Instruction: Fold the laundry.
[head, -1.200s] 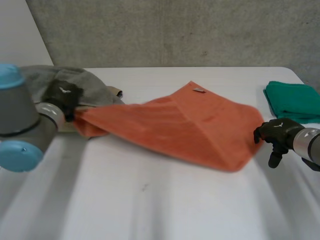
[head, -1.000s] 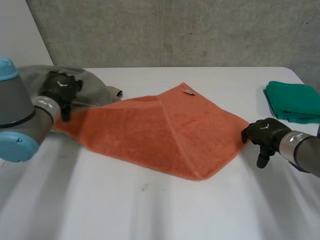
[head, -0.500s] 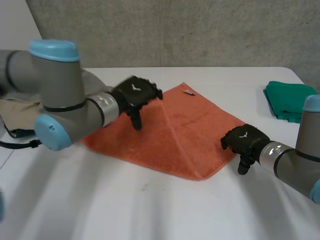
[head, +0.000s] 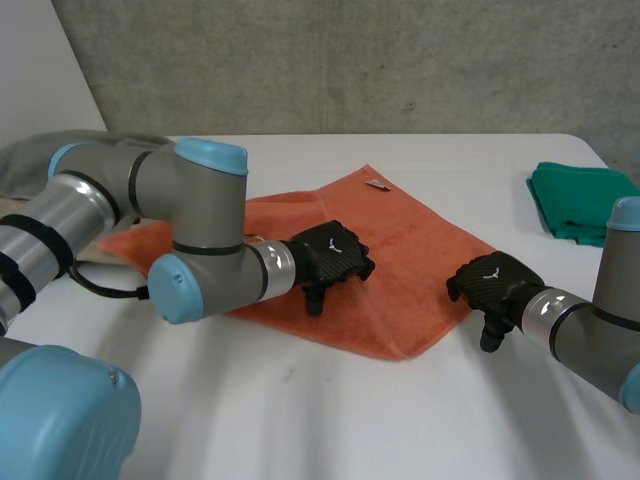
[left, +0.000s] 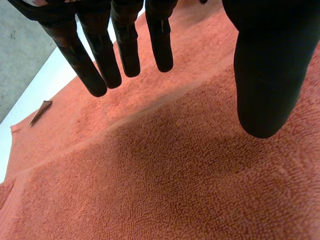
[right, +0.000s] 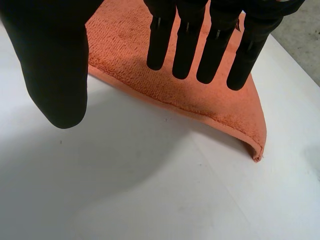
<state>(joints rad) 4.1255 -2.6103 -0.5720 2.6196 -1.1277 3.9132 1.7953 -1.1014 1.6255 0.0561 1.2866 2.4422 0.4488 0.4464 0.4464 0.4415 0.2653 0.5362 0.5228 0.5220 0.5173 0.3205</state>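
An orange towel lies spread flat on the white table, a small tag at its far corner. My left hand hovers over the towel's middle, open, with straight fingers just above the terry cloth and holding nothing. Beside the towel's right corner is my right hand, also open. Its fingers hang over the towel's edge, its thumb over bare table, apart from the cloth.
A folded green cloth lies at the table's far right. A grey garment is heaped at the far left behind my left arm, which reaches across the towel's left part. A concrete wall stands behind the table.
Both hands let go of the towel, which dropped flat. My left hand swung from the towel's left corner to its middle; my right hand drew in slightly from the right corner.
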